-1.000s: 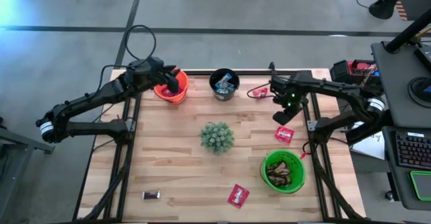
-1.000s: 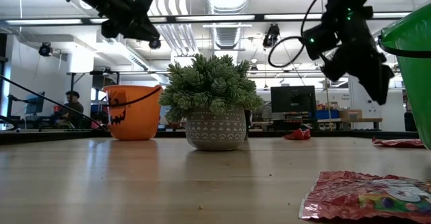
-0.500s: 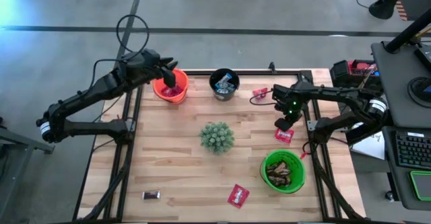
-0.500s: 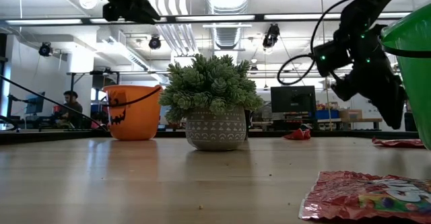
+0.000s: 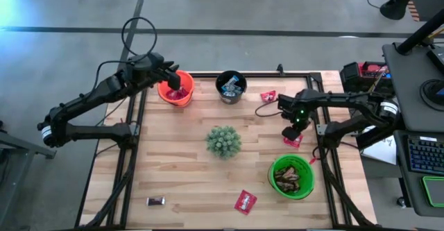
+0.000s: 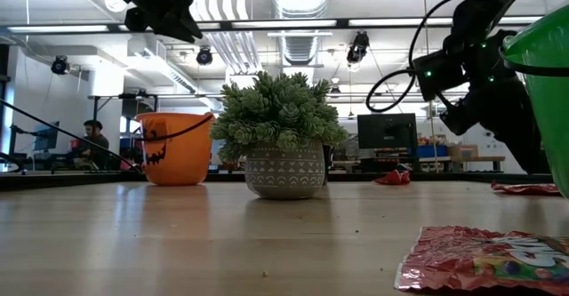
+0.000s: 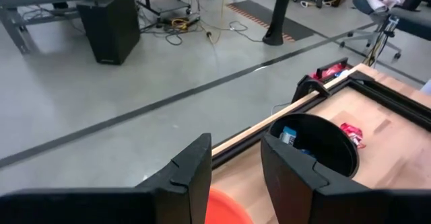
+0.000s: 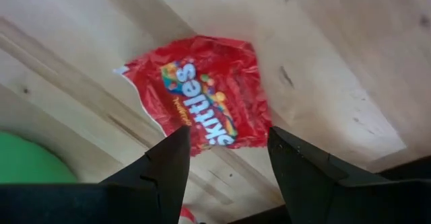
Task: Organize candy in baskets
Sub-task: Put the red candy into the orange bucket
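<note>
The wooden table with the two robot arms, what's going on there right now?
Candy is being sorted into buckets. The right gripper hangs open over a red Skittles packet lying on the wooden table, near the bright green plastic bucket that already holds dark brown candy. The left gripper is open and empty above the orange plastic bucket. Other red packets and one dark bar lie loose; the round black bucket holds some candy.

Left hand (image 7: 236, 177) fingers parted, nothing between them, above the orange basket (image 7: 225, 207) rim. Black basket (image 7: 316, 146) just beyond on the counter (image 7: 377, 116), blue candy (image 7: 289, 136) inside.
</note>
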Controlling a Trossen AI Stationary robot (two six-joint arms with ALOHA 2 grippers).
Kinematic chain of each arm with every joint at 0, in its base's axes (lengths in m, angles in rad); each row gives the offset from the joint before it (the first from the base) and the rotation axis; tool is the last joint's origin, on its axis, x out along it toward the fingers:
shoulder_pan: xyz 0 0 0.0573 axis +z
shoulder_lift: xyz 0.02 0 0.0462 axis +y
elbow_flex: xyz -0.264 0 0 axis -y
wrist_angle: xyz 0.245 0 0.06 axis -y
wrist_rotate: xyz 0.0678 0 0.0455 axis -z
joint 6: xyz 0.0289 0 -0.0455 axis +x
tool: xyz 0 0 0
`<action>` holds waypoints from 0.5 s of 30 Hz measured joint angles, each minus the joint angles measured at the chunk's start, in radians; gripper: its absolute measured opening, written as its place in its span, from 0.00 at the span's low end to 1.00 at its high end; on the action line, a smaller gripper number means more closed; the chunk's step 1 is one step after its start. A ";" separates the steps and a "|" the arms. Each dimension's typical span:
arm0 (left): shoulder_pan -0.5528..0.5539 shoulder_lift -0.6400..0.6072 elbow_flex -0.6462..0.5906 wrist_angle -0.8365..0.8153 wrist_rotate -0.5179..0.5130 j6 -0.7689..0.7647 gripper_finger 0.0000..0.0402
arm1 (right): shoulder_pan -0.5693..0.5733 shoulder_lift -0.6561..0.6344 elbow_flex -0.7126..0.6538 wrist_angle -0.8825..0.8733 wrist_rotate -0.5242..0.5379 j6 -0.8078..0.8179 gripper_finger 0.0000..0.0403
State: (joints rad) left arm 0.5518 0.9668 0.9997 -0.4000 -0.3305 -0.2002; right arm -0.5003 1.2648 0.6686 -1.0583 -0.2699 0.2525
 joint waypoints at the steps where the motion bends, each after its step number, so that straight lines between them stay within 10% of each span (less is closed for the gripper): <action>1: 0.000 0.000 0.000 0.000 0.000 -0.005 0.28 | 0.012 0.000 0.000 0.005 0.002 0.018 0.47; 15: 0.000 0.002 0.025 -0.013 0.000 -0.001 0.28 | 0.050 0.035 -0.028 0.055 0.053 0.085 0.47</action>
State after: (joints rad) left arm 0.5518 0.9691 1.0243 -0.4131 -0.3302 -0.2007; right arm -0.4503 1.2996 0.6405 -1.0038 -0.2173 0.3371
